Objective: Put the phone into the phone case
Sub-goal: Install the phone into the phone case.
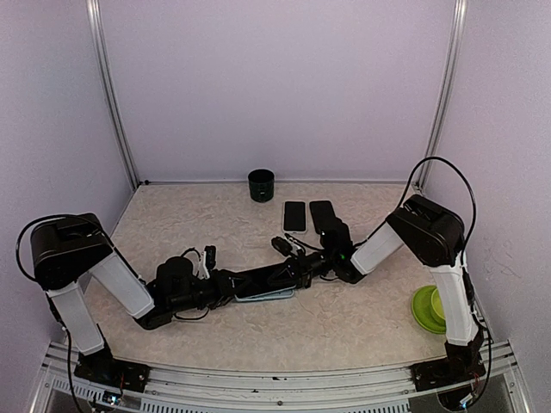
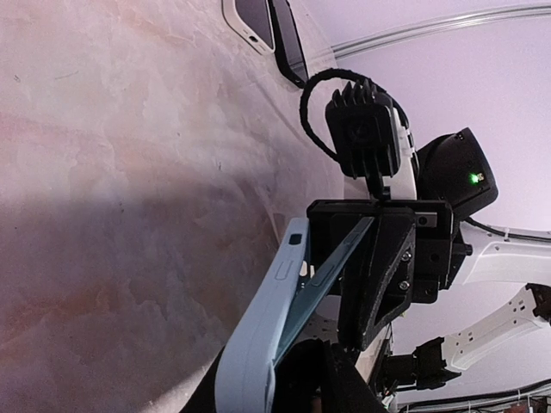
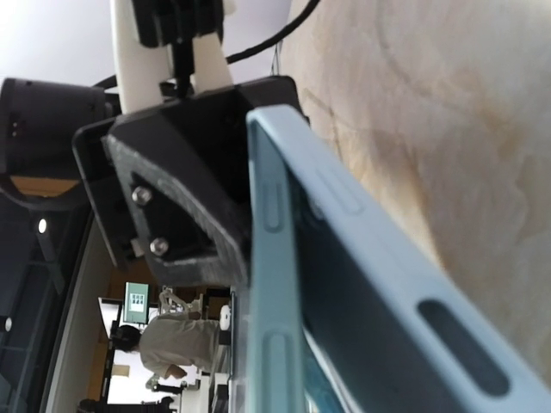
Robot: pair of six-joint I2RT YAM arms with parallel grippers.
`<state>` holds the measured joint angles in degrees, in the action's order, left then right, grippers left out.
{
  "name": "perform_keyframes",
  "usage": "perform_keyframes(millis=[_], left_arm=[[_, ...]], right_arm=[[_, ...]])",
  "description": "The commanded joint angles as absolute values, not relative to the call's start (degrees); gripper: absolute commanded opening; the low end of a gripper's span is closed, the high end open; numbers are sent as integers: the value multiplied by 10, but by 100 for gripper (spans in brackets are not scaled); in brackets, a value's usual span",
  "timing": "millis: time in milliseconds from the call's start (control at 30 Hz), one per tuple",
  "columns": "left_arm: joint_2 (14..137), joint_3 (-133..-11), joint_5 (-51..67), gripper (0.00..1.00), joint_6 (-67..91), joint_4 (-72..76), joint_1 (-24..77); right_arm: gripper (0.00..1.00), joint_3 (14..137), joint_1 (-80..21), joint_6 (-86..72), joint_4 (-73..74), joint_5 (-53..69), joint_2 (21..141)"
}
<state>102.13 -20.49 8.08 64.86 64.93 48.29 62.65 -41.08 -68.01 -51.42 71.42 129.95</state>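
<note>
Bright even light, soft shadows, blurred close-ups

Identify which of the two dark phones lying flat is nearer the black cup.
The left-hand phone in the top view; the other phone lies farther from the cup.

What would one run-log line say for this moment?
phone partly in phone case | left gripper: around phone case | right gripper: shut on phone

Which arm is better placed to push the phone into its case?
Probably right: the right gripper, shut, meets the raised end of the phone, which tilts out of the phone case. The left gripper sits at the case's other end, better for steadying.
</note>
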Motion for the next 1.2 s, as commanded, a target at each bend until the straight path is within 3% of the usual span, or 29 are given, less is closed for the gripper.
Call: perform_keyframes(millis=[0,267,433,1167], left_arm=[[1015,-218,146,27,639,725,495],[1001,-220,149,21,637,719,495],[995,-221,153,11,637,718,496],[971,-218,152,0,644,710,497]], right_arm=[[0,626,-427,-687,-552,708,1278],[0,624,-427,-700,-573,712,1280],[7,626,-427,-703,-579,714,1277],[28,615,-415,-708,-590,725,1267]])
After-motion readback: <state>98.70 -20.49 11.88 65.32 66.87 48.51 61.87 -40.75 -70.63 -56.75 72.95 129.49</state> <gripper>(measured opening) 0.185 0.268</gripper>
